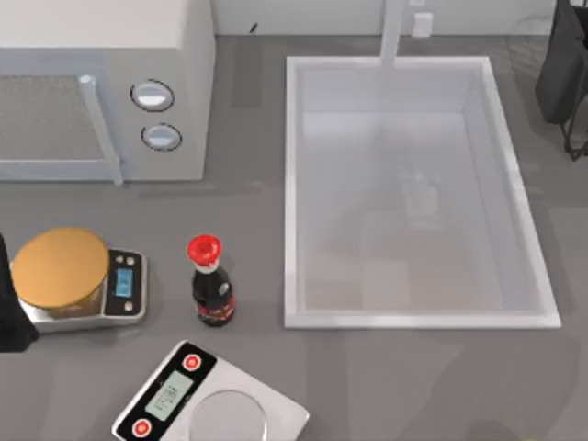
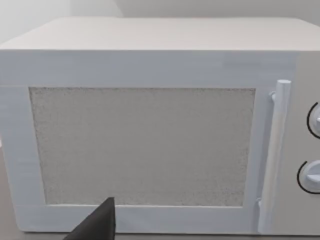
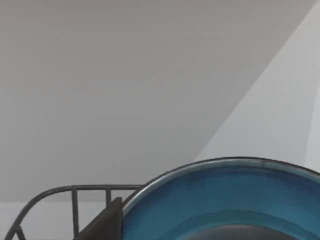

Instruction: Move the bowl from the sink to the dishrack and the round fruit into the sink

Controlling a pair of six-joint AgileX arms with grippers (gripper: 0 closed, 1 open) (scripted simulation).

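Note:
The blue bowl (image 3: pixel 225 200), teal inside, fills the near part of the right wrist view. My right gripper (image 3: pixel 131 227) is shut on its rim, with one dark finger (image 3: pixel 107 222) against the outer wall. The dark wire dishrack (image 3: pixel 75 192) lies just beyond and below the bowl. In the top view the dishrack is at the far right edge, beside the sink (image 1: pixel 292 184), whose white basin holds nothing. The round fruit is out of view. My left gripper (image 2: pixel 115 232) is parked at the table's left edge, facing the microwave.
A white microwave (image 1: pixel 101 92) stands at the back left. In front of it are a scale carrying an orange-gold disc (image 1: pixel 60 266), a dark bottle with a red cap (image 1: pixel 209 285) and a second scale (image 1: pixel 211 404). The tap (image 1: pixel 393 32) rises behind the sink.

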